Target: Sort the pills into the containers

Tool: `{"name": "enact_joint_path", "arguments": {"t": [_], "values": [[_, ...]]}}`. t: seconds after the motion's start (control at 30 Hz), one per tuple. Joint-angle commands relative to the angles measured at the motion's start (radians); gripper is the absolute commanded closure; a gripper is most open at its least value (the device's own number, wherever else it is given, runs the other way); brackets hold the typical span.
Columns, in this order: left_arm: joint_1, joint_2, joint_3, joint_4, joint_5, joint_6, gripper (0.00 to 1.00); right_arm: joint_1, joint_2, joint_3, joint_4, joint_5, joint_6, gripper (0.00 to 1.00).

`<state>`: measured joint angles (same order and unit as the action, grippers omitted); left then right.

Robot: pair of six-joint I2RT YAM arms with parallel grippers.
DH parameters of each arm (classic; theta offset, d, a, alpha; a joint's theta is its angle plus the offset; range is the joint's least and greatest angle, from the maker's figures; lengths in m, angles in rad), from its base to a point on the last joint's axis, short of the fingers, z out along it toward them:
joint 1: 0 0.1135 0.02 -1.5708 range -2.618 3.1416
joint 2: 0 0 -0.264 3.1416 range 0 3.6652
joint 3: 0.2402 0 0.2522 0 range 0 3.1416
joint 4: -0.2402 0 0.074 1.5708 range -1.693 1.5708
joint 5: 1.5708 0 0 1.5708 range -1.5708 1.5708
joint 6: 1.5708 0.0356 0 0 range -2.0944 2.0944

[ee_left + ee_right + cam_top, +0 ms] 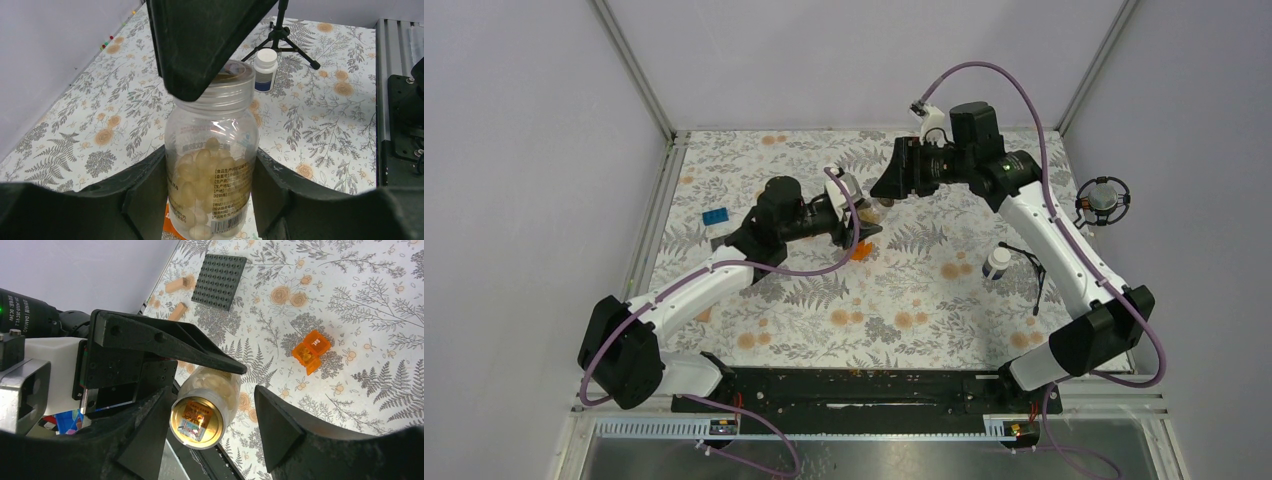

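Observation:
My left gripper (210, 200) is shut on a clear tan-looking bottle (212, 160) full of pale pills (200, 165), and holds it above the table. In the top view the bottle (874, 210) sits at mid-table, level with my right gripper (887, 190). The right gripper (212, 422) is open and straddles the bottle's capped end (197, 421). One jaw lies against the cap and the other stands well off it. An orange hinged-lid box (311, 350) lies on the cloth below. A white-and-dark little bottle (265, 69) stands upright farther right.
A dark grey studded plate (220, 273) and two wooden blocks (176, 285) lie at the table's left side, with a blue brick (715, 217) nearby. A small black tripod (282, 35) stands behind the white bottle. A round device (1103, 199) sits off the right edge.

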<state>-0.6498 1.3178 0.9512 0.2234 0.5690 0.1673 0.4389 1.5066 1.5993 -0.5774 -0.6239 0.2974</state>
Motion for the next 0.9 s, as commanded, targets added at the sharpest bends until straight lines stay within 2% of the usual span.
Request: {"name": "enact_joint_path", "arguments": {"t": [0.0,0.3,0.5,0.7,0.8,0.87], "values": [[0.004,0.000,0.051,0.093,0.041,0.001,1.00,0.015,0.000,-0.017,0.064,-0.040,0.035,0.31],[0.013,0.001,0.058,0.104,0.055,0.000,1.00,0.015,0.024,-0.009,0.024,0.023,0.011,0.35],[0.020,-0.013,0.044,0.128,0.055,-0.022,1.00,0.014,0.050,0.039,-0.040,0.272,0.062,0.41],[0.025,-0.019,0.035,0.142,0.063,-0.036,1.00,0.007,0.081,0.095,-0.095,0.408,0.128,0.41],[0.027,-0.018,0.031,0.139,0.059,-0.034,1.00,-0.023,0.107,0.144,-0.150,0.385,0.165,0.41],[0.029,-0.019,0.031,0.137,0.057,-0.034,1.00,-0.043,0.093,0.139,-0.136,0.337,0.183,0.37]]}}
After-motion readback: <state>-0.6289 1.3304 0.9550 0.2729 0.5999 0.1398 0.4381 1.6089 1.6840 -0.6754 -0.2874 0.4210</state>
